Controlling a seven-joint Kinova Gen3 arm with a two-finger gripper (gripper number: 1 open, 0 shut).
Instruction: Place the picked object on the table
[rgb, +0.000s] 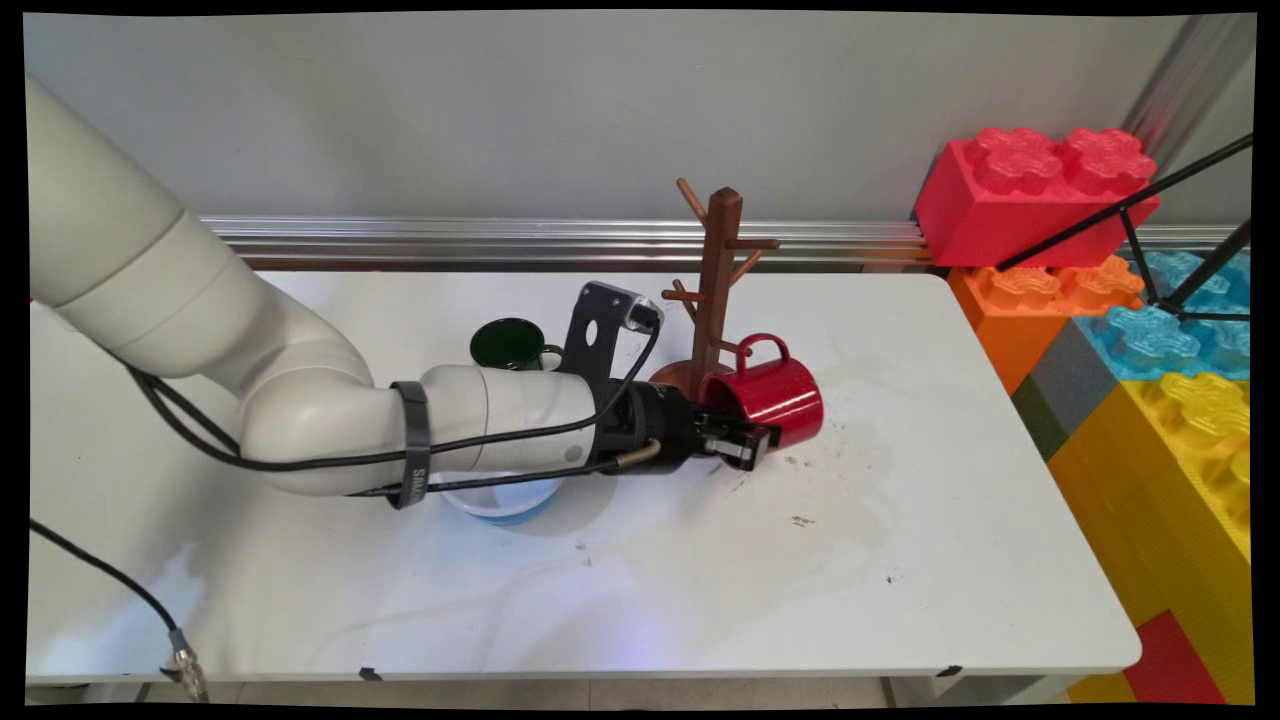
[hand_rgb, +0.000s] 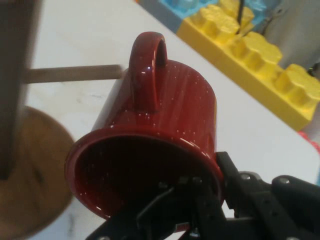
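Note:
A red speckled mug (rgb: 770, 395) hangs on its side just above the table, handle up and mouth toward the hand. My gripper (rgb: 745, 440) is shut on the lower part of its rim. In the hand view the red mug (hand_rgb: 155, 145) fills the middle, and the gripper (hand_rgb: 207, 192) has one finger inside the mouth and one outside. The mug is right beside a brown wooden mug tree (rgb: 718, 270); a tree peg (hand_rgb: 70, 74) points at the handle, and the tree's round base (hand_rgb: 30, 175) lies to the left.
A dark green mug (rgb: 512, 343) stands behind the arm, left of the tree. A white and blue bowl (rgb: 500, 497) sits partly hidden under the wrist. Large toy bricks (rgb: 1130, 330) are stacked off the table's right edge. Dark stains (rgb: 800, 520) mark the tabletop.

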